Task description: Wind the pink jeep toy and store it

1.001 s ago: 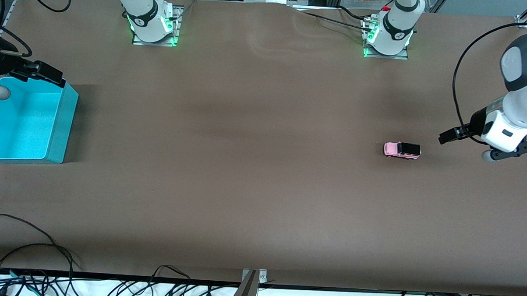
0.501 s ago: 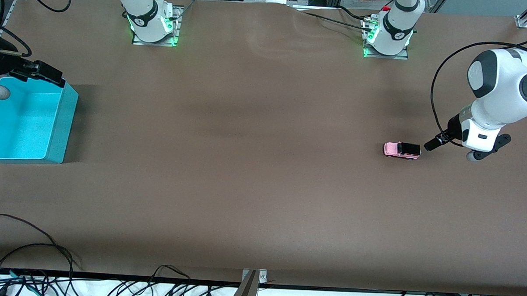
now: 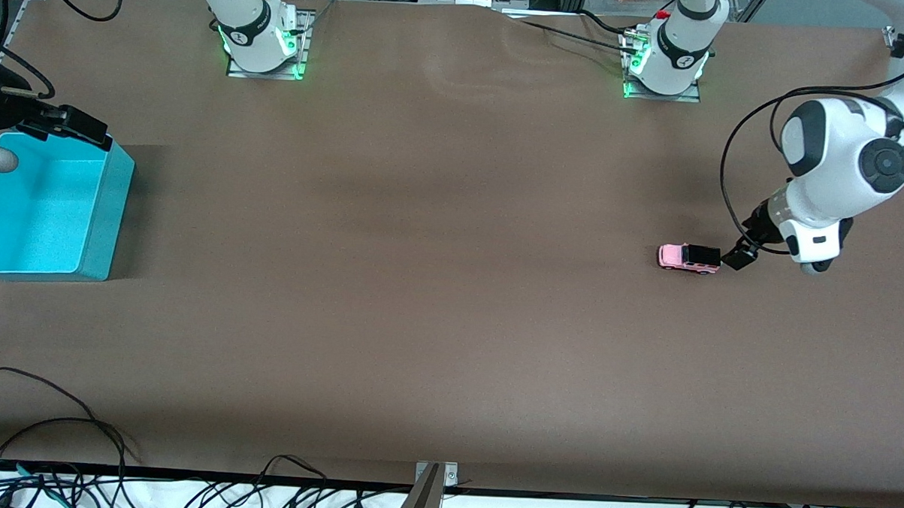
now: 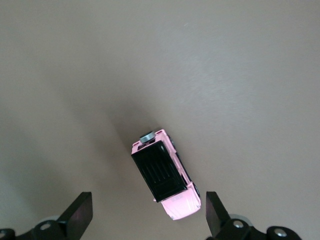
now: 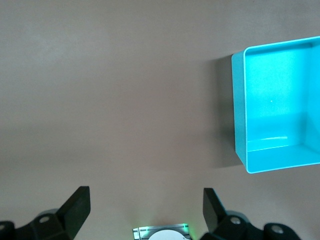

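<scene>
The pink jeep toy (image 3: 689, 258) stands on the brown table toward the left arm's end, with a black roof and a pink hood. In the left wrist view the jeep (image 4: 165, 175) lies slantwise, and its hood end shows between my open fingers, still well below them. My left gripper (image 3: 741, 254) (image 4: 148, 216) is open, still well above the table and coming down toward the jeep. My right gripper (image 3: 54, 122) (image 5: 145, 210) is open and empty, and it waits up over the corner of the turquoise bin (image 3: 115, 197) (image 5: 240, 125).
The bin stands at the right arm's end of the table and holds nothing. The two arm bases (image 3: 264, 44) (image 3: 665, 62) stand along the table's far edge. Cables (image 3: 77, 451) lie along the edge nearest the front camera.
The left arm has swung in and down toward the jeep, bringing its open gripper nearer to it but still well above it. The jeep, the bin and the right arm have not moved.
</scene>
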Tool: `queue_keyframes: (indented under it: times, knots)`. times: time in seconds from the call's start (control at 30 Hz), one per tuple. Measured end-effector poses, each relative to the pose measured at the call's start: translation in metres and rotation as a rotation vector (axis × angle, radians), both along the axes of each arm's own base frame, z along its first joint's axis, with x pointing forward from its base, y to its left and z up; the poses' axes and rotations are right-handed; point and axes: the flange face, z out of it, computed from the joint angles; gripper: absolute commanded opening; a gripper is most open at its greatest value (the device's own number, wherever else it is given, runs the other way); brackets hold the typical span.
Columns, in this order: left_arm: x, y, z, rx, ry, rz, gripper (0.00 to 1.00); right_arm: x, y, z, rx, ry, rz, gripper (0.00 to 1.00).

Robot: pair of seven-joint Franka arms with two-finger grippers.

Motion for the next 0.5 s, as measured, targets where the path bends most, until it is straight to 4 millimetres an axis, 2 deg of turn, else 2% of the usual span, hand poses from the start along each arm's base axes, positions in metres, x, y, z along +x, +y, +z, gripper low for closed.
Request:
queue_keyframes:
  times: [0.13,0.37,0.5]
  knots:
    - [-0.001,-0.002,-0.020,0.003,0.010,0.090,0.99,0.001,0.000,-0.003,0.000,0.005,0.000,1.00]
    - [0.004,-0.002,-0.039,0.013,-0.013,0.310,1.00,0.002,0.000,-0.004,-0.001,0.006,-0.001,1.00]
    - [0.005,-0.008,-0.057,0.016,-0.005,0.396,1.00,0.003,0.000,-0.001,-0.001,0.000,-0.001,1.00]
